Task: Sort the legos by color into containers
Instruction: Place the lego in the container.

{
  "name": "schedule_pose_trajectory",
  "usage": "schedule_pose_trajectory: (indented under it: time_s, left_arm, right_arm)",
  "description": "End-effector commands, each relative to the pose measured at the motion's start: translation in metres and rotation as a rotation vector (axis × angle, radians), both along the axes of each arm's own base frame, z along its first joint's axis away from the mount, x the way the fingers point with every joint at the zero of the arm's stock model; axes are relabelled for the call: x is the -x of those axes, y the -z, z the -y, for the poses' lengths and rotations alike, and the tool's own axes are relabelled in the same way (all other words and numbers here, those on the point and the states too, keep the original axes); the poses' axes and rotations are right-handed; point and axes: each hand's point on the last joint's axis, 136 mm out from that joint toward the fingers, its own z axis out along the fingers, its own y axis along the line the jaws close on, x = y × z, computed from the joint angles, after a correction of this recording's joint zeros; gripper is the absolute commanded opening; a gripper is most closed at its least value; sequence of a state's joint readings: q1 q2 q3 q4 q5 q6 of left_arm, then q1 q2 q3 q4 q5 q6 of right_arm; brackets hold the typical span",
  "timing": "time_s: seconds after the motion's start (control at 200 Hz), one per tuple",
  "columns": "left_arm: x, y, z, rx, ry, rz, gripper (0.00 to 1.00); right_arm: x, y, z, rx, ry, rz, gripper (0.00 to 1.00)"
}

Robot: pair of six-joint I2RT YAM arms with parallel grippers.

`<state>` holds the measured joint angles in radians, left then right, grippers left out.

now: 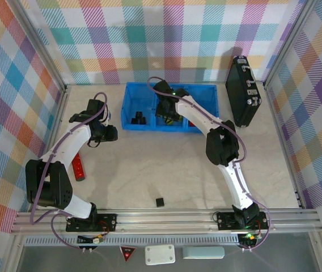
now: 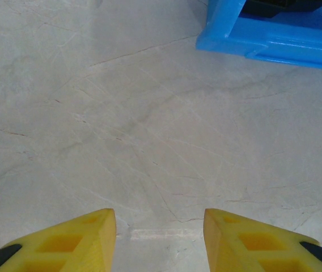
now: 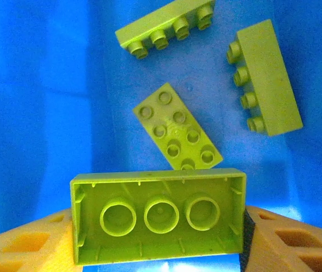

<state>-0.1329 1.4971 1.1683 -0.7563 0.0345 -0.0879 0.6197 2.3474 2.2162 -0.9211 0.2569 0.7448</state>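
Right claw (image 3: 158, 238): clamped on lime-green brick (image 3: 158, 215), hollow underside showing. Three loose lime-green bricks (image 3: 178, 127) lie beyond it in blue compartment (image 3: 47, 102). Left claw (image 2: 160, 226): parted, empty; blue tray (image 2: 268, 45) ahead-right.

Desk (image 1: 149, 175): pale beige marble-look top, faint darker veins, matte. Lighting even, shadows soft.
Walls (image 1: 166, 34): pastel plaid cloth on back, left and right sides.
Slotted aluminium rail (image 1: 166, 218) along near desk edge; grey ledge (image 1: 297, 258) below it.
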Motion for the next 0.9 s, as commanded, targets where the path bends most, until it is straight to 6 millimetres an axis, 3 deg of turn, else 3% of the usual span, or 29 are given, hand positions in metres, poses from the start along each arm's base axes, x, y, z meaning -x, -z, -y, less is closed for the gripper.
schedule_pose_trajectory:
  time_s: [0.0, 0.32, 0.545, 0.895]
  left_arm:
    - [0.003, -0.002, -0.003, 0.000, 0.001, -0.002, 0.45]
    - [0.003, -0.001, -0.002, 0.007, 0.003, -0.003, 0.45]
    - [0.004, -0.002, -0.005, -0.007, -0.001, 0.001, 0.45]
    - [0.004, -0.005, -0.003, 0.002, 0.002, 0.009, 0.45]
  right_arm:
    - [-0.014, 0.003, 0.009, -0.019, 0.036, -0.002, 0.60]
    - [-0.046, 0.015, 0.010, -0.079, 0.036, 0.014, 0.61]
    - [-0.055, 0.015, 0.009, -0.078, 0.037, 0.033, 0.64]
    - [-0.051, -0.019, 0.018, -0.058, 0.042, 0.075, 0.71]
